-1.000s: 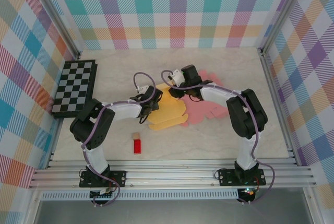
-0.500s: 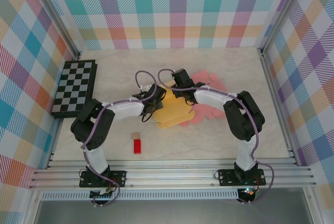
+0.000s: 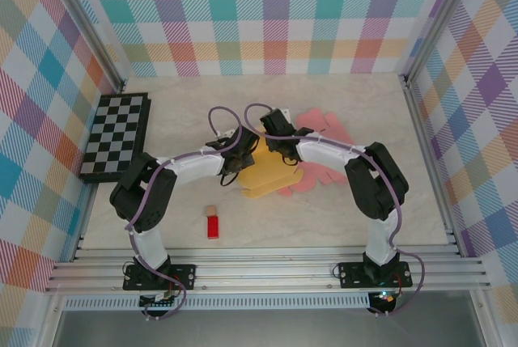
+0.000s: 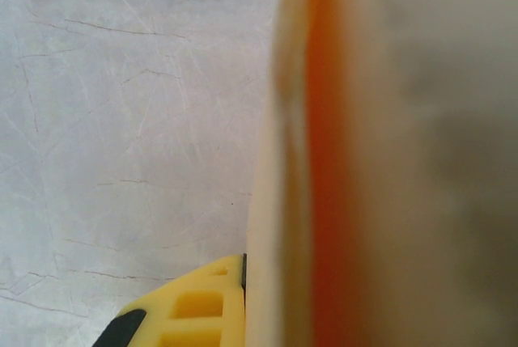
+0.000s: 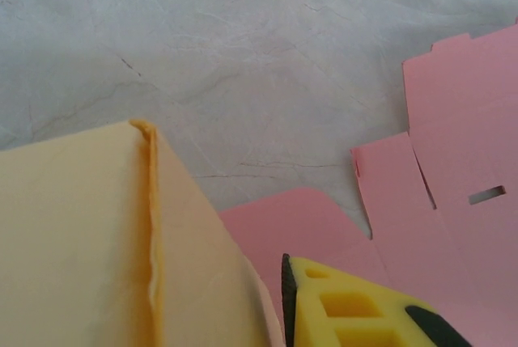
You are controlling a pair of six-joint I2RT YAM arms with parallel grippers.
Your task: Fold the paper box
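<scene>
At the centre of the table (image 3: pixel 186 120), the yellow paper box (image 3: pixel 271 179) lies part-folded, with a pink sheet (image 3: pixel 328 165) at its three o'clock. The left gripper (image 3: pixel 241 157) is closed, pinching a raised flap. How wide the right gripper (image 3: pixel 273 146) stands cannot be told. The next move probably calls for creasing that flap square.

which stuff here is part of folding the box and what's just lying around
In the job: yellow box.
Lying about: pink sheet, checkerboard, red block, wooden cube.
</scene>
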